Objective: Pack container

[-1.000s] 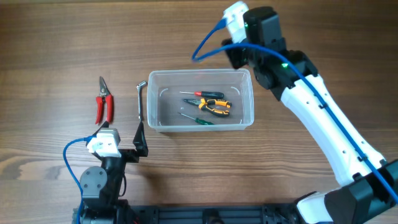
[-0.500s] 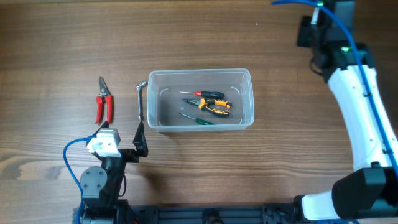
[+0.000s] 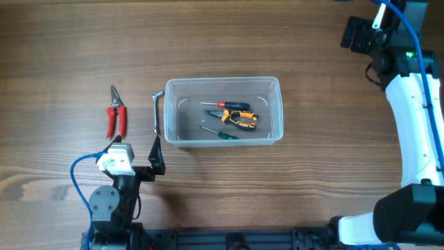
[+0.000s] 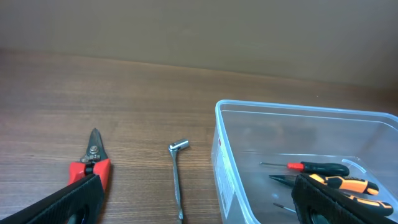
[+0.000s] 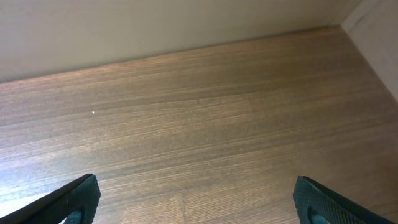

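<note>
mid-table, clear rectangular container (image 3: 224,111), rounded corners, thick rim, tools inside

The table (image 3: 208,42) fills nearly everything I can see from here: a broad top of warm mid-brown wood, its grain running in long streaks from side to side, with darker and lighter bands and a few board joints showing faintly. At its far edge the wood meets a plain wall (image 4: 186,25), matt and beige. Towards the right end a paler panel (image 5: 379,31) comes in at an angle and makes a corner with that wall. A tiny white speck (image 5: 93,112) lies on the wood towards the left. The light is soft and even, and shadows on the grain are weak and blurred.
</note>
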You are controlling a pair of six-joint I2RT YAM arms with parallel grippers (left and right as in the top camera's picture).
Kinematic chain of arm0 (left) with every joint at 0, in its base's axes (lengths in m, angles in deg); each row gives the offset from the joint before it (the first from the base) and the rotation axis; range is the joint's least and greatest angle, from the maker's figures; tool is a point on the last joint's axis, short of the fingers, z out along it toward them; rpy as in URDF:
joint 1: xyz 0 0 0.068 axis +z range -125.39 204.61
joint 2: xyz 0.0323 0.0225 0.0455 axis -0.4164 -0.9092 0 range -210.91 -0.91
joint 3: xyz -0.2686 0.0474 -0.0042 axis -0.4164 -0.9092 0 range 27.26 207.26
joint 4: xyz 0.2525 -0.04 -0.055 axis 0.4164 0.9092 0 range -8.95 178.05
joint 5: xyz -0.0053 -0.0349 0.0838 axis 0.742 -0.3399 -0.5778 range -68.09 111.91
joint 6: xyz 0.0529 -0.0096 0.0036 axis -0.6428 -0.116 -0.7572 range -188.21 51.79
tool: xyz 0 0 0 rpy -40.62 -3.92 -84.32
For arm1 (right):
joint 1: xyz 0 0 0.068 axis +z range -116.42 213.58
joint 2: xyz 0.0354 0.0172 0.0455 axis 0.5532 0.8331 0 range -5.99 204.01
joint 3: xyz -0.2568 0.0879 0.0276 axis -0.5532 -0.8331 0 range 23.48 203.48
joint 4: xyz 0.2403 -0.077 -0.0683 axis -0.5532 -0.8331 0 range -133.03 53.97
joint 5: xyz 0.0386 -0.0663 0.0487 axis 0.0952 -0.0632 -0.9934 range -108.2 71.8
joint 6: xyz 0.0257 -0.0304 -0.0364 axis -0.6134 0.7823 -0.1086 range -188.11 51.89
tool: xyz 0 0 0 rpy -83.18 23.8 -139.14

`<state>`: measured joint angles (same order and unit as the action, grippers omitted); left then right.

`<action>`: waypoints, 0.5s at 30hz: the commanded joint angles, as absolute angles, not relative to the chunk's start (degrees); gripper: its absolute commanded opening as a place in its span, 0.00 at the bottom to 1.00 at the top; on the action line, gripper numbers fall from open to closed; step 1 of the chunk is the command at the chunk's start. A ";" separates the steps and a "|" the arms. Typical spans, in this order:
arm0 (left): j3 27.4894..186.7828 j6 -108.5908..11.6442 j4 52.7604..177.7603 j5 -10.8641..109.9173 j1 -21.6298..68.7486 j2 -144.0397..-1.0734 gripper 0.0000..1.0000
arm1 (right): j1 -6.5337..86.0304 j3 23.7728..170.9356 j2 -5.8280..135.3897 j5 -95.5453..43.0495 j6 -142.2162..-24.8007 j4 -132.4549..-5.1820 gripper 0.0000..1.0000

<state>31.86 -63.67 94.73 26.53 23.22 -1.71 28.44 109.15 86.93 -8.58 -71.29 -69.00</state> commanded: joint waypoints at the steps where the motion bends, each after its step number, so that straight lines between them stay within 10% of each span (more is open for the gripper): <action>1: 31.45 -64.81 94.53 27.43 23.66 -1.29 1.00 | 28.48 109.82 86.63 -9.69 -71.09 -68.96 1.00; 15: 31.45 -64.81 93.59 26.88 23.66 -1.29 1.00 | 28.48 109.82 86.63 -9.67 -71.09 -68.96 1.00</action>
<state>31.86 -63.67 94.68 26.51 23.22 -1.71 28.44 109.15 86.93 -9.04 -71.29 -69.00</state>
